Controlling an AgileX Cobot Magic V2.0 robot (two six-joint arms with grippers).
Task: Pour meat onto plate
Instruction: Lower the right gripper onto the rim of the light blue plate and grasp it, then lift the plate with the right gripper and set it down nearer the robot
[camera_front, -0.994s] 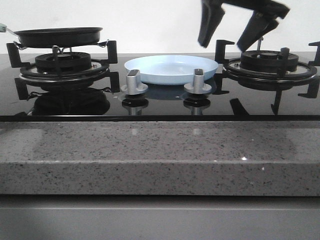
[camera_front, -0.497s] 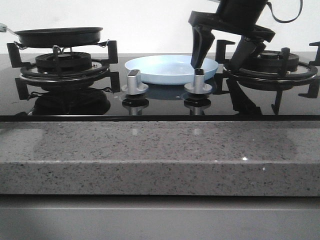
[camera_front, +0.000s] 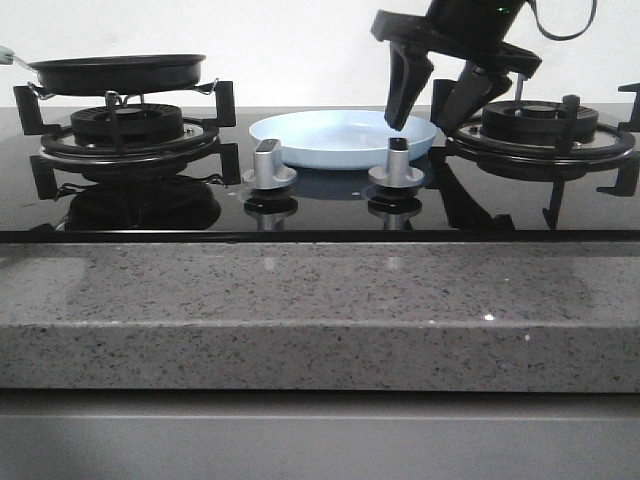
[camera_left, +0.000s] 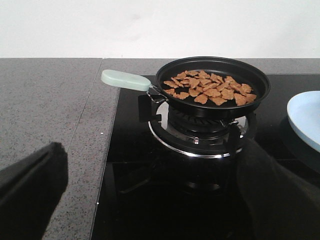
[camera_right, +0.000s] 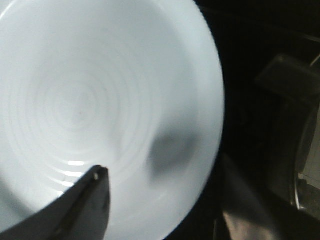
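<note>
The meat (camera_left: 210, 87), many small light-brown chunks, lies in a black frying pan (camera_left: 212, 82) with a pale-green handle (camera_left: 125, 80), on the left burner. In the front view the pan (camera_front: 115, 72) hides the meat. The pale-blue plate (camera_front: 340, 135) sits empty on the glass between the burners; it also shows in the left wrist view (camera_left: 306, 117) and the right wrist view (camera_right: 100, 100). My right gripper (camera_front: 420, 120) is open and empty, straddling the plate's right rim (camera_right: 162, 170). My left gripper (camera_left: 150, 200) is open and empty, in front of the pan and apart from it.
Two silver knobs (camera_front: 268, 165) (camera_front: 395, 160) stand in front of the plate. The right burner grate (camera_front: 540, 125) is just right of my right gripper. A speckled granite counter (camera_front: 320, 310) runs along the front and beside the stove (camera_left: 50, 115).
My right gripper came down and moved left from above the right burner to the plate's right rim. The pan and plate have not moved.
</note>
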